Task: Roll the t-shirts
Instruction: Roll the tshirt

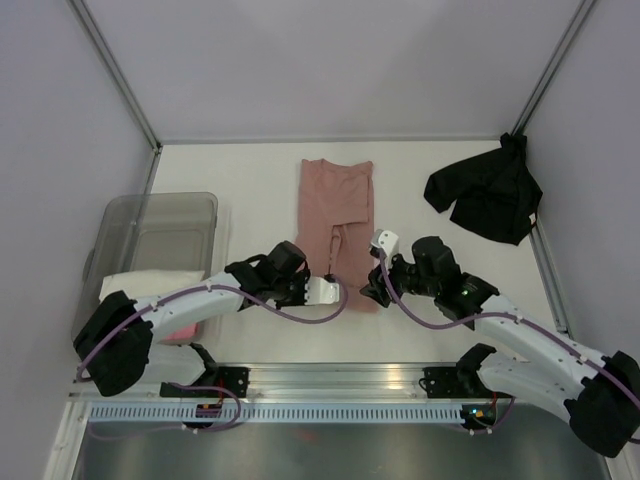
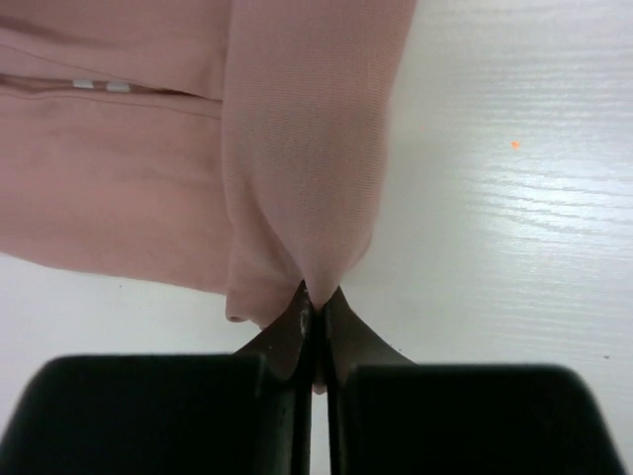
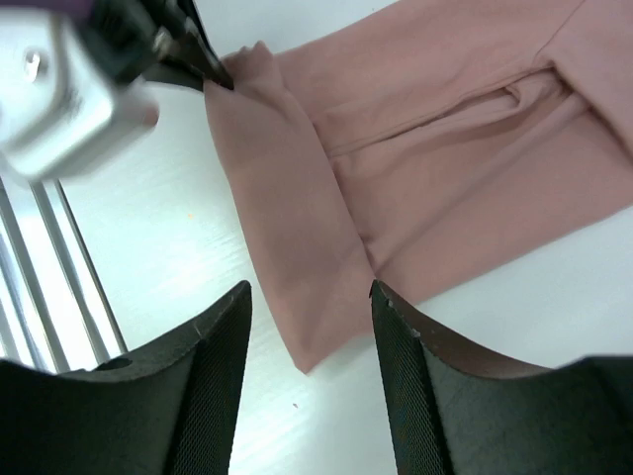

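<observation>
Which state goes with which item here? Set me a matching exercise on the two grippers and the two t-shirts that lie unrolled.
Column one:
1. left gripper
2. right gripper
3. black t-shirt
4. salmon-pink t-shirt

Column two:
A. crumpled in a heap, far right
B. open, holding nothing
C. shut on a pinch of pink cloth
D. folded into a long strip, lying flat in the middle

Pairs: 1-C, 2-B, 3-A, 4-D
</observation>
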Motion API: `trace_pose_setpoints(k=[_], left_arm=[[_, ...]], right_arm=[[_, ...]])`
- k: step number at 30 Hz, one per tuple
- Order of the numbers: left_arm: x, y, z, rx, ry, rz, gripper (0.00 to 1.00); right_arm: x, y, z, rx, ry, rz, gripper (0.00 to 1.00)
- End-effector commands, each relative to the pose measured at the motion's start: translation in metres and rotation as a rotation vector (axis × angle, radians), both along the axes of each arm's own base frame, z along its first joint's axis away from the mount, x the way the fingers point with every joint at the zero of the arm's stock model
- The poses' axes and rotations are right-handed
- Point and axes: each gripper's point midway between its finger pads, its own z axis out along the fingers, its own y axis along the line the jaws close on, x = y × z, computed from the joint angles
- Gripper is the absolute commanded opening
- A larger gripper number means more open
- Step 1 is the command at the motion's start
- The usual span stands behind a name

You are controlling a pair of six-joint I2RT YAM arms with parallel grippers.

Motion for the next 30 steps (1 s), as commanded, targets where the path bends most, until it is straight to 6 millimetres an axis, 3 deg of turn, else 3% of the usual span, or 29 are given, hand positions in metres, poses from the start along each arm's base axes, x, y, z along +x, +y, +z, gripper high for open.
trace_pose_setpoints(k=[1,3,7,20,23,24,27,30], left_arm=[[-0.022,-0.009,0.02,-0.097,0.165,-0.001,0.02],[-0.029,-0.011,0.024,-0.117,0.22,-0.014,0.02],[-0.029,-0.011,0.022,-0.116,0.233,-0.006,0.02],[-0.024,-0.005,0.018,-0.101,0.232,0.019,0.02],[-0.024,-0.005,0.018,-0.103,0.237,0.022,0.02],[-0.024,-0.005,0.019,-0.103,0.237,0.022,0.02],[-0.028,0.002,0.016,-0.077,0.257,0.014,0.02],[-0.047,0.012,0.012,-0.04,0.339,-0.026,0.02]], right_arm=[[-0.017,-0.019,0.003,-0.162,-0.184,0.206,0.59],[-0.032,-0.021,-0.007,-0.196,-0.2,0.304,0.63],[-0.034,-0.014,-0.022,-0.276,-0.219,0.331,0.7],[-0.03,0.005,-0.083,-0.476,-0.256,0.33,0.68],[-0.03,0.01,-0.091,-0.469,-0.239,0.338,0.54],[-0.032,0.01,-0.095,-0.48,-0.224,0.343,0.29],[-0.037,0.002,-0.095,-0.524,-0.207,0.38,0.03],[-0.054,-0.004,-0.085,-0.493,-0.175,0.461,0.0]])
